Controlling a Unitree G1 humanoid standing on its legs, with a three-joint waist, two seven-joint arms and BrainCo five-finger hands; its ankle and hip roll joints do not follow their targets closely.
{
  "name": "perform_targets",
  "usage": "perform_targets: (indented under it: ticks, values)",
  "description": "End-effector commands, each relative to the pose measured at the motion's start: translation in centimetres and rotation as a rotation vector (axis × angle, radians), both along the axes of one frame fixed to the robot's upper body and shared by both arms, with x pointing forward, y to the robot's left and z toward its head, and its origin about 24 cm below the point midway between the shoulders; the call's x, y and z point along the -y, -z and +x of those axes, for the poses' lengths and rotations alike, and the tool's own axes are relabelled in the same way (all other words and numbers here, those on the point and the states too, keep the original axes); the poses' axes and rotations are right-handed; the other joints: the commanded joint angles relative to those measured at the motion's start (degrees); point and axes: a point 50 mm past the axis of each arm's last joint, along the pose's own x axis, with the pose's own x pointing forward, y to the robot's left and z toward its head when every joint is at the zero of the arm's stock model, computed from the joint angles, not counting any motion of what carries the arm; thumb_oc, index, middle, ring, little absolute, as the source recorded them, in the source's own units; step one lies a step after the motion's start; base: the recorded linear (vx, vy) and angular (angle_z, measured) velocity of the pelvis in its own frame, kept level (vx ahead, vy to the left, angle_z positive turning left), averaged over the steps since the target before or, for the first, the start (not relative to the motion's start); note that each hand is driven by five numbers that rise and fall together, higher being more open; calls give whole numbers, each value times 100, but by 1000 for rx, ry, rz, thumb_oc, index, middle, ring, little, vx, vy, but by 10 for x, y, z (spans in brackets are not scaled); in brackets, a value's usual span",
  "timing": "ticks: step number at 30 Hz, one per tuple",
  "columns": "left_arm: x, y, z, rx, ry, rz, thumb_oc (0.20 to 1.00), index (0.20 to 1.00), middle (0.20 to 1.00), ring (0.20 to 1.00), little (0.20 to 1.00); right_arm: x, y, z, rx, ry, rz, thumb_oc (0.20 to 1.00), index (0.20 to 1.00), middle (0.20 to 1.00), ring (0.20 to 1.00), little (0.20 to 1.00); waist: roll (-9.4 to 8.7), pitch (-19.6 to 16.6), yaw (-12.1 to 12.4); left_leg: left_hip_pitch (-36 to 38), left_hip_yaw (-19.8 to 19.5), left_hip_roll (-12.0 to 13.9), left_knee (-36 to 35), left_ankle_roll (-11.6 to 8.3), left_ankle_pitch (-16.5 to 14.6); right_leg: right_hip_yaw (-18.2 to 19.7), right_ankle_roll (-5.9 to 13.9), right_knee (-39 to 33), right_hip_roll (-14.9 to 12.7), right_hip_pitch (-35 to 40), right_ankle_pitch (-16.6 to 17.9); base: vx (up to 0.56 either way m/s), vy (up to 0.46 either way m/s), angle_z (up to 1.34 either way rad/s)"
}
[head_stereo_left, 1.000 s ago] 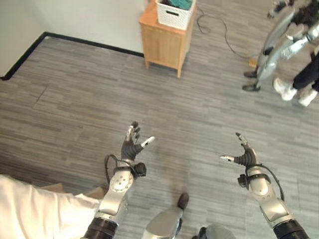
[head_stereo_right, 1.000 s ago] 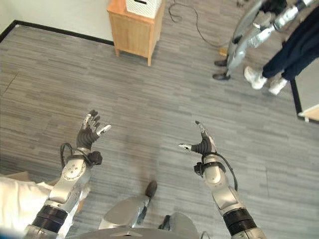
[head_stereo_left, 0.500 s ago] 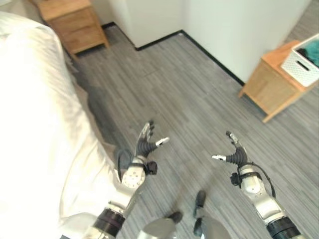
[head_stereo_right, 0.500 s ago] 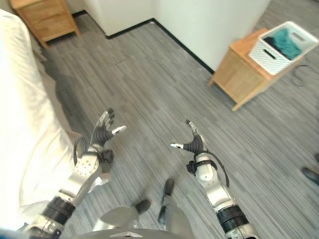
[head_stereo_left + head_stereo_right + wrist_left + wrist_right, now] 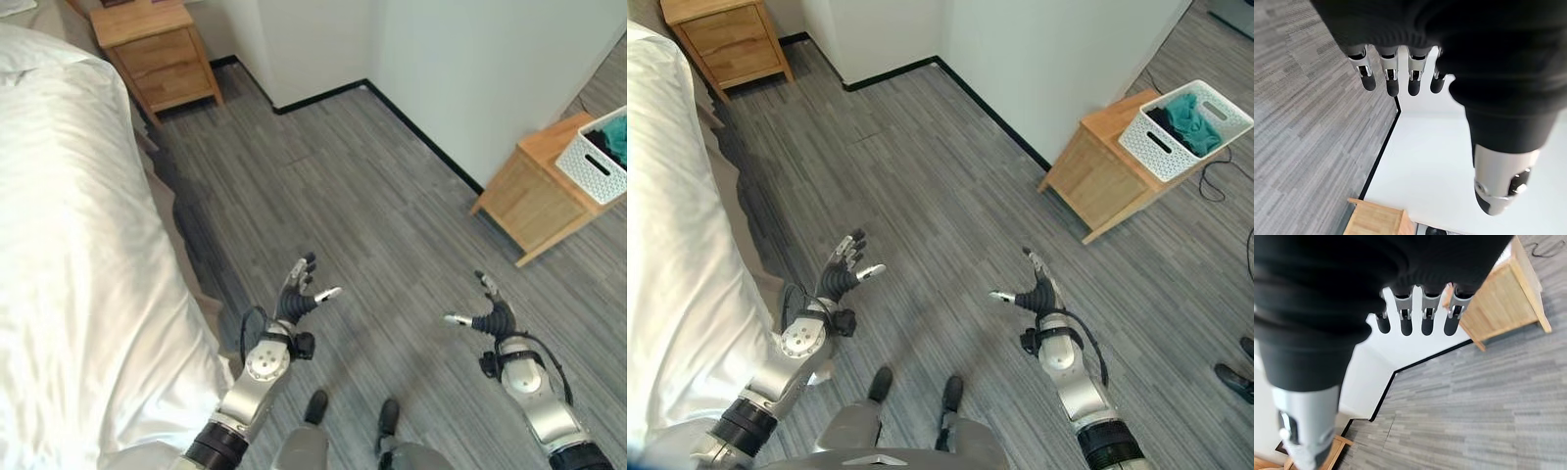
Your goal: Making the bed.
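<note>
you see the bed [image 5: 69, 245] on the robot's left side. it is big and white, and its white cover [image 5: 666, 255] hangs over the edge, down near the grey floor [image 5: 323, 186]. the cover looks smooth on top, with soft folds running along it. no hand touches it.

a white wall [image 5: 460, 69] stands ahead, with a corner sticking out and a black strip along the bottom.

a wooden bedside table [image 5: 157, 49] stands by the far end of the bed, close to the wall. a second wooden table [image 5: 1107, 166] stands on the right against the wall. a white basket [image 5: 1185, 127] sits on top of it, with teal cloth [image 5: 1190, 103] inside.

another robot's dark feet show at the right edge of the floor.

your left hand [image 5: 299, 294] is up in the air above the floor, just beside the bed edge but not touching it. its fingers are straight and spread, and it holds nothing.

your right hand [image 5: 487, 313] is up over the floor too, well apart from the bed. its fingers are straight, the thumb points out sideways, and it holds nothing.
</note>
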Motion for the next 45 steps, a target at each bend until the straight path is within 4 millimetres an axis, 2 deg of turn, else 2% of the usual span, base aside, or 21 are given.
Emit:
perform_targets:
  ticks: [1,3,4,8,11,13,18,20,21,24,28,29,30,32,36,37,40,41,42,43,45]
  values:
    - [16,-8,5,41,42,-60,1000,1000,1000,1000,1000,9,-13,0,60,-5,-22,1000,1000,1000,1000,1000,237,-365,136,231,-76,296,-413,-159,-165,-478,306,104,-5,330,-688,29,-10,17]
    - [21,-5,6,24,54,-61,1000,1000,1000,1000,1000,9,-11,-1,51,-3,-19,1000,1000,1000,1000,1000,266,-362,177,178,-205,248,-413,-208,-114,-594,277,117,8,372,-752,16,-14,26]
    - [-67,87,-89,-374,-329,-23,1000,1000,1000,1000,1000,34,11,-25,-42,125,198,1000,1000,1000,1000,1000,530,-430,-19,-5,1113,459,104,-39,-399,362,370,709,-449,460,-1156,-26,-7,15]
    - [-71,78,-79,-319,-350,-1,1000,1000,1000,1000,1000,32,4,-20,-11,115,180,1000,1000,1000,1000,1000,569,-530,-60,128,1134,362,-2,24,-398,289,415,767,-496,469,-1155,-64,12,-36]
    - [-71,54,-62,-192,-357,14,1000,1000,1000,1000,1000,28,-7,-13,35,91,142,1000,1000,1000,1000,1000,669,-561,-110,390,1207,369,-218,42,-389,224,411,1151,-421,181,-1064,-23,-23,2]
    - [-71,45,-54,-140,-358,11,1000,1000,1000,1000,1000,23,-13,-8,70,73,139,1000,1000,1000,1000,1000,640,-546,-180,435,1144,342,-212,31,-359,457,269,994,-137,40,-1038,47,-100,0]
    - [-74,36,-44,-92,-382,15,1000,1000,1000,1000,1000,9,-26,3,134,9,138,1000,1000,1000,1000,1000,560,-526,-103,442,1031,418,10,-127,-431,531,167,405,-32,317,-868,61,-123,0]
    - [-74,30,-41,-56,-387,-3,1000,1000,1000,1000,1000,1,-42,11,205,-38,131,1000,1000,1000,1000,1000,526,-414,-38,232,993,522,747,-225,-497,497,105,173,-17,468,-835,51,-190,3]
    - [-72,25,-38,-30,-388,-18,1000,1000,1000,1000,1000,-2,-55,16,256,-71,117,1000,1000,1000,1000,1000,523,-202,77,-319,866,542,1823,-350,87,471,-14,85,-30,622,-821,14,-147,23]
    - [-71,26,-42,-33,-397,-34,1000,1000,1000,1000,1000,-5,-67,21,290,-124,85,1000,1000,1000,1000,1000,485,-93,164,-927,1035,565,2725,-263,128,340,-40,85,-96,718,-905,111,-98,51]
    - [-72,34,-56,-68,-403,-38,1000,1000,1000,1000,1000,-7,-65,14,273,-162,46,1000,1000,1000,1000,1000,420,-248,272,-917,1408,230,1742,-88,-375,342,65,85,-105,787,-1014,238,36,-1]
    - [-72,34,-57,-69,-403,-37,1000,1000,1000,1000,1000,-7,-65,14,272,-162,46,1000,1000,1000,1000,1000,402,-246,279,-873,1427,210,1685,-78,-357,349,74,85,-129,799,-1023,327,98,17]
    - [-71,40,-62,-97,-397,-23,1000,1000,1000,1000,1000,-5,-63,11,270,-161,37,1000,1000,1000,1000,1000,477,-361,351,-880,1769,83,791,-51,-61,237,118,85,40,942,-1175,329,105,19]
    - [-71,43,-65,-115,-390,-9,1000,1000,1000,1000,1000,-2,-62,10,270,-140,27,1000,1000,1000,1000,1000,525,-422,469,-949,1997,-40,138,-67,269,146,131,85,145,1108,-1347,370,111,31]
    - [-75,45,-69,-125,-412,-17,1000,1000,1000,1000,1000,-3,-61,11,275,-122,36,1000,1000,1000,1000,1000,475,-481,625,-1182,2657,-38,-301,-19,517,-95,234,85,149,1554,-1558,369,161,26]
    - [-76,46,-72,-136,-412,-15,1000,1000,1000,1000,1000,-6,-59,9,264,-129,46,1000,1000,1000,1000,1000,423,-548,651,-1061,2668,-43,-392,75,569,-179,304,85,98,1633,-1523,452,226,1]
    - [-81,49,-77,-162,-412,7,1000,1000,1000,1000,1000,-12,-53,7,244,-135,55,1000,1000,1000,1000,1000,159,-633,748,-881,2186,-233,-412,167,628,-262,468,327,-134,1685,-1447,443,241,23]
    - [-82,49,-78,-169,-401,23,1000,1000,1000,1000,1000,-14,-51,6,244,-134,67,1000,1000,1000,1000,1000,57,-651,775,-787,2058,-268,-406,199,577,-250,558,536,-232,1657,-1366,568,361,51]
    - [-88,46,-75,-164,-391,61,1000,1000,1000,1000,1000,-15,-48,5,243,-114,86,1000,1000,1000,1000,1000,-82,-626,775,-564,1877,-333,-366,303,400,-208,794,1370,-504,1457,-793,437,286,49]
    - [-88,45,-75,-164,-391,61,1000,1000,1000,1000,1000,-15,-48,6,243,-113,86,1000,1000,1000,1000,1000,-72,-636,783,-576,1882,-318,-375,303,416,-198,791,1364,-491,1439,-776,428,302,76]
    - [-94,38,-70,-139,-380,104,1000,1000,1000,1000,1000,-20,-52,8,270,-117,98,1000,1000,1000,1000,1000,-80,-500,721,-261,1632,-319,-330,424,174,11,910,2660,-707,1006,173,360,242,72]
